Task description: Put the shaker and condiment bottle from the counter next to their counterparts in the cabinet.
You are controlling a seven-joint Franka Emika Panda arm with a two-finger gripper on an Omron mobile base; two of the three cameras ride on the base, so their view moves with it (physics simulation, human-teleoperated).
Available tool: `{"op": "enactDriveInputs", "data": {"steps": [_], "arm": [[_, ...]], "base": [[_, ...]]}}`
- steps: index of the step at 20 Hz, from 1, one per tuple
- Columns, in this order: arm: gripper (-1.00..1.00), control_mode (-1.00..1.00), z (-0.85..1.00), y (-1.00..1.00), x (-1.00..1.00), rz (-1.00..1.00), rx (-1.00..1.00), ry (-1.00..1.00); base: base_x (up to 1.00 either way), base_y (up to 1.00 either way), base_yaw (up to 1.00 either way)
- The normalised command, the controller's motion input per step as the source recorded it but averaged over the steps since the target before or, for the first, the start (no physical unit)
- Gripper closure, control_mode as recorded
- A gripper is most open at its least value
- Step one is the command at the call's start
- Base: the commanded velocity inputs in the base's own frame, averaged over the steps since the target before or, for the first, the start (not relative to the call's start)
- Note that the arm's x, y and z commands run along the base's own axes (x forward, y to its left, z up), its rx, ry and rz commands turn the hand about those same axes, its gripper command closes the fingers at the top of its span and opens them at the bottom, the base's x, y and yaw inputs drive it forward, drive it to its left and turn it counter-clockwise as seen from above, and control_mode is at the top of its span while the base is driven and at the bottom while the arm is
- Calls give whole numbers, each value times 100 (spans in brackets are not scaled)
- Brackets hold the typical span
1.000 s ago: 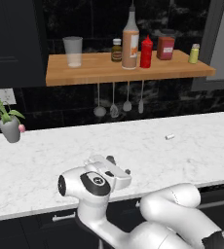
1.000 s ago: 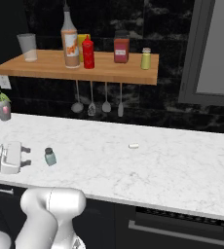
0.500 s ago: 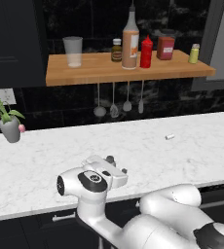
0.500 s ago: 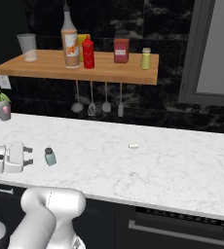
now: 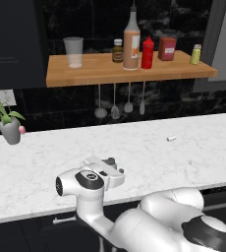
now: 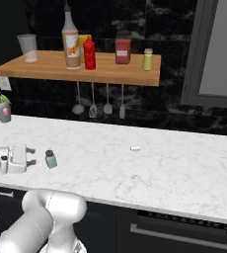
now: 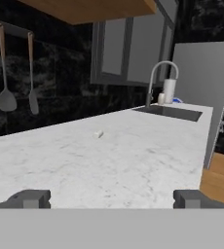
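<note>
The small blue-grey shaker (image 6: 50, 159) stands upright on the white marble counter (image 6: 150, 173). My gripper (image 6: 32, 155) lies level just to its left, jaws open and empty, a short gap from it. In the hand view the fingertips (image 7: 30, 198) stand wide apart over bare counter (image 7: 109, 165). The tall orange-brown condiment bottle (image 5: 131, 42) (image 6: 71, 43) stands on the wooden cabinet shelf (image 5: 85, 74) beside the red squeeze bottle (image 5: 147, 51) (image 6: 89, 54). The yellow bottle (image 6: 83, 45) is behind them. The yellow-green shaker (image 5: 196, 54) (image 6: 147, 59) is at the shelf's right end.
A glass (image 5: 73, 51), a small jar (image 5: 117, 50) and a dark-lidded red jar (image 5: 167, 49) share the shelf. Utensils (image 5: 115, 101) hang below it. A potted plant (image 5: 9, 125) stands at the counter's left. A small white bit (image 5: 171, 139) lies mid-counter. A sink tap (image 7: 160, 82) is far along.
The hand has edged slightly toward the shaker and rolled a little. Its jaws stay open. The shaker and the shelf items have not moved.
</note>
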Motion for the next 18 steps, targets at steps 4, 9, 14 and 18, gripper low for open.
{"op": "enactDriveInputs", "data": {"steps": [4,9,14,18], "arm": [[-100,-100,-16,0,21,0,0,0],[-100,-100,-25,1,14,0,0,0],[-100,-100,-5,0,8,0,0,0],[-100,-100,-9,7,4,0,0,0]], "base": [[0,0,0],[0,0,0],[0,0,0],[0,0,0]]}}
